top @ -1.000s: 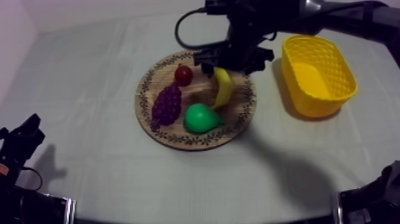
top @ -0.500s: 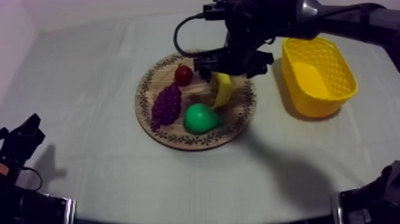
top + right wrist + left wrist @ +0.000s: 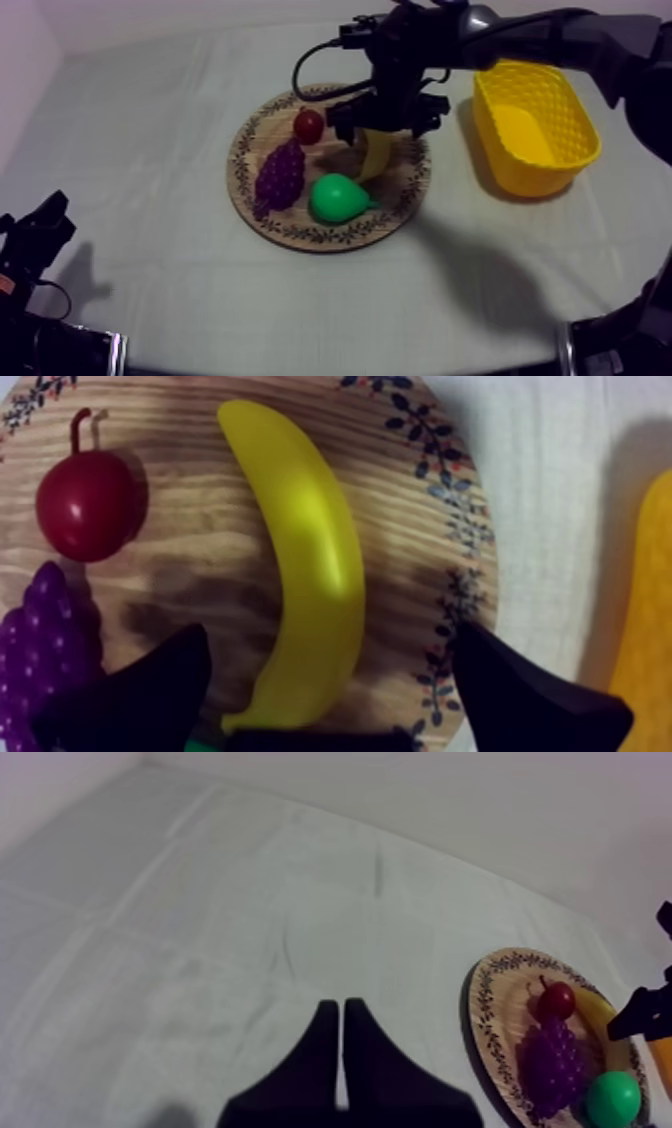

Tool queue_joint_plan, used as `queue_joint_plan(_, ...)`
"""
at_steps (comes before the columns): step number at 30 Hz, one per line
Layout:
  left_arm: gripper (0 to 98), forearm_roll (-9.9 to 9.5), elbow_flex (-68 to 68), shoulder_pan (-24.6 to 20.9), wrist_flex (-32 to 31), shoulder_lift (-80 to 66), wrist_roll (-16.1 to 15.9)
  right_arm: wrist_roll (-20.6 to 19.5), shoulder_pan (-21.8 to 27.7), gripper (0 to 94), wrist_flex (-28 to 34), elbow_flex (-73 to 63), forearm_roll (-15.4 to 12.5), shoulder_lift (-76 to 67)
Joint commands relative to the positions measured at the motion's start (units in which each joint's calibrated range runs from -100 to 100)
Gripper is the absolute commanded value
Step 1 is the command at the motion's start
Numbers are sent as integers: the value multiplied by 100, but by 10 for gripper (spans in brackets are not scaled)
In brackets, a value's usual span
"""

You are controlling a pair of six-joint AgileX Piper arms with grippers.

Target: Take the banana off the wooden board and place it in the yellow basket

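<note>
- The round wooden board (image 3: 290,232) lies mid-table on the grey-white cloth (image 3: 140,110). The yellow basket (image 3: 535,170) stands just beside it, on the robot's right.
- On the board, a small red fruit (image 3: 308,125) sits near the far rim. A bunch of grapes (image 3: 280,175) lies next to it on the side away from the basket. A green pear (image 3: 337,198) sits at the near side, just beside the banana's lower tip.
- The right gripper (image 3: 330,638) hangs over the banana (image 3: 310,546). Its two black fingers (image 3: 150,686) are spread wide, one on each side of the fruit; whether they touch it is hard to say.
- Seen from above, that gripper covers the banana's far end.
- The left gripper (image 3: 341,1052) rests low at its own side, well apart from the board, its tips pressed together in a narrow wedge.
- The board shows streaked wood grain and a dark leaf pattern round its rim. The basket's wall is a dimpled weave.
- The banana is smooth, glossy, plain yellow and gently curved. It lies flat on the board, on the half nearer the basket, between the red fruit and the rim.
</note>
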Motion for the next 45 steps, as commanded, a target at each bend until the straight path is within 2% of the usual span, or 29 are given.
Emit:
queue_joint_plan(1, 1, -1, 3, -1, -2, -3, 0, 6, 3, 850, 16, -84, -5, 133)
queue_joint_plan(11, 1, -1, 3, -1, -2, -3, 0, 75, 82, 834, 44, -609, -36, 700)
queue_joint_plan(21, 1, -1, 3, -1, -2, -3, 0, 251, 149, 657, 31, -997, -137, 982)
queue_joint_plan(30, 1, -1, 3, -1, -2, -3, 0, 480, 199, 384, -42, -1153, -326, 1035)
queue_joint_plan(37, 1, -1, 3, -1, -2, -3, 0, 531, 163, 233, -143, -1082, -364, 1095)
queue_joint_plan(45, 1, -1, 3, -1, -2, -3, 5, 510, 115, 197, -138, -1038, -324, 1122)
